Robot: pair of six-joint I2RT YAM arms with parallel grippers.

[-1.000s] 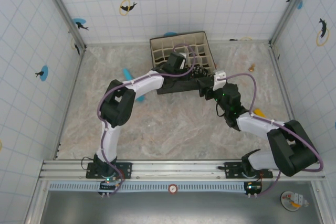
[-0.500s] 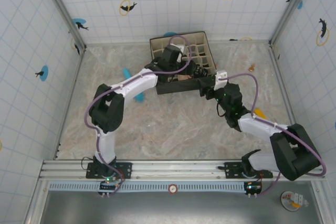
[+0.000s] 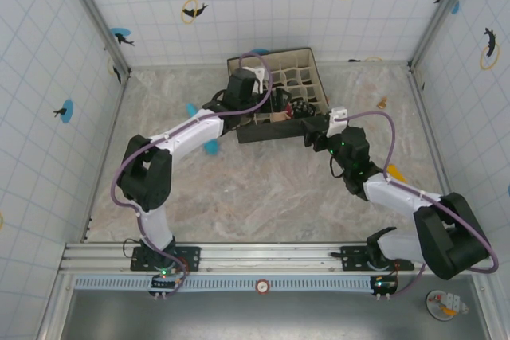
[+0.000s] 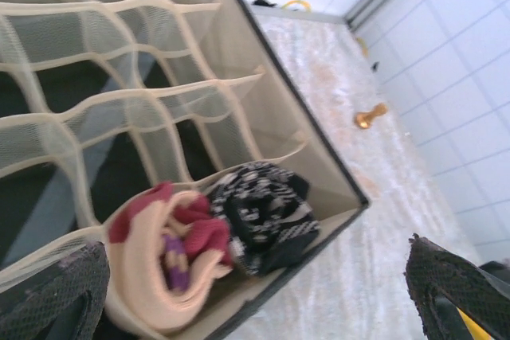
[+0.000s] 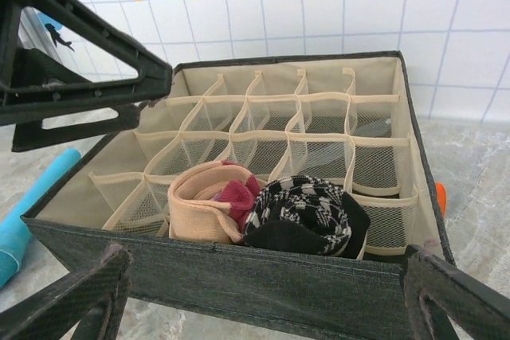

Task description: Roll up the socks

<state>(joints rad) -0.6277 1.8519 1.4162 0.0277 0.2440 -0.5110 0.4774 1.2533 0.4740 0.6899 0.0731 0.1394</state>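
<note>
Where left claw [image 4: 251,296] gapes above box [image 4: 267,77], arm [image 3: 185,128] outstretched.

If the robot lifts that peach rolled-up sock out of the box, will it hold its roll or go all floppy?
The peach sock is soft fabric, so it would probably squash and sag. Its roll looks loose, so it might unwind. Pushed, it likely won't roll far, wedged in the box beside the striped sock.
</note>
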